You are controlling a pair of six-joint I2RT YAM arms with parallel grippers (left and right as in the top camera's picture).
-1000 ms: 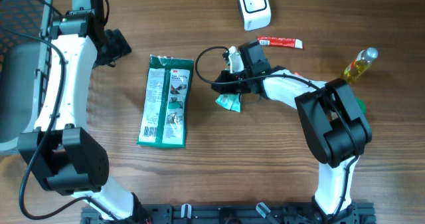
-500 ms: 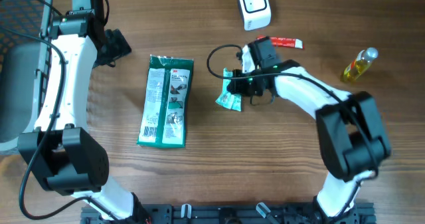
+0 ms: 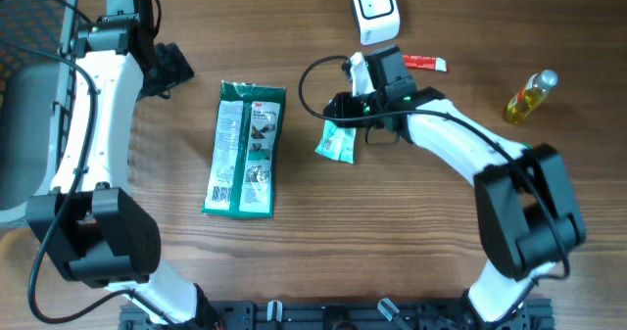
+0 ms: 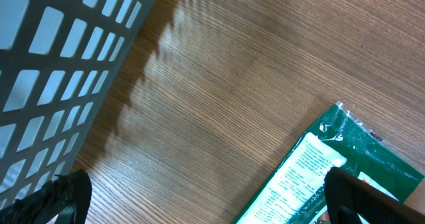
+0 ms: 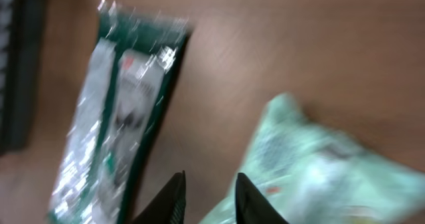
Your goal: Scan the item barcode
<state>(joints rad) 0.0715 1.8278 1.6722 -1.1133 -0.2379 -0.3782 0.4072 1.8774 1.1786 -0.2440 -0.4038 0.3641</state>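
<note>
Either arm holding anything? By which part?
Nothing, it seems. The left fingers stand wide open and empty; the right fingers are slightly apart with nothing between, packet beside them. View blurred.

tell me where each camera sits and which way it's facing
Overhead: above the table, looking straight down; left arm and right arm show, with green package, teal packet and scanner.
Left wrist: on the left arm, facing down at the table, basket wall and green package; left fingertips show, wide apart.
Right wrist: on the right arm, blurred, facing down at the teal packet; right fingertips show.
Shared: all three see the green package.
</note>
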